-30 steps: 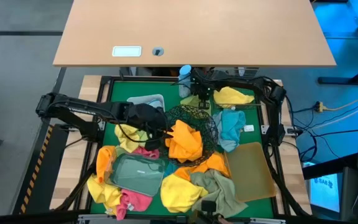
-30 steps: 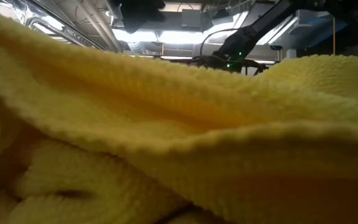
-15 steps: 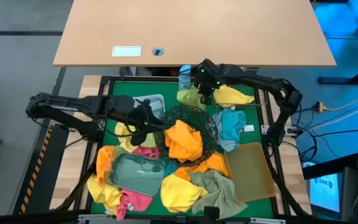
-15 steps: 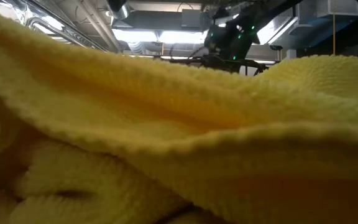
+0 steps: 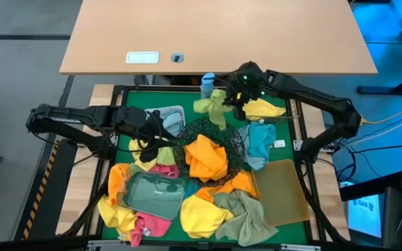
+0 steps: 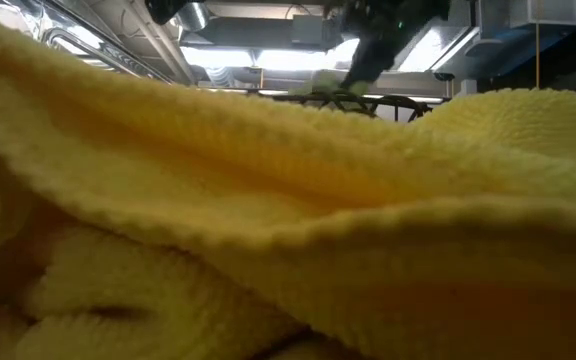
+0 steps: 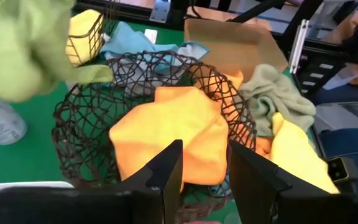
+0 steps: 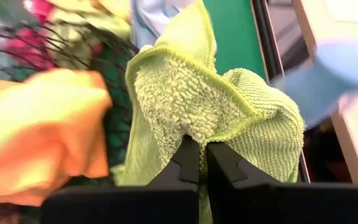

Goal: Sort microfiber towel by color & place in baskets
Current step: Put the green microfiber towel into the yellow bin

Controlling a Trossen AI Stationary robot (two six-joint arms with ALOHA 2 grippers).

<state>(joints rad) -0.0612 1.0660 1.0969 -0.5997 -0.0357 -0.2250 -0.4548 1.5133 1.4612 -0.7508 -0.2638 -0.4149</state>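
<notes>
Right claw (image 5: 230, 104), fingers clamped together on a light-green towel (image 5: 211, 106), holds it in the air over the far rim of the mesh bowl (image 5: 237, 143), beside the blue-capped bottle (image 5: 207, 84). The bowl already contains an orange towel (image 5: 206, 157). Left claw (image 5: 160, 132), fingers apart and empty, hovers at the bowl's left rim above the green tabletop (image 5: 288, 226).

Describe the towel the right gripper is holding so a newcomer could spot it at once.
At the far edge of the green mat, just beyond the round black wire-mesh bowl, the right gripper is shut on a light green towel. It dangles off the table, unlike the yellow and orange towels lying around it.
</notes>
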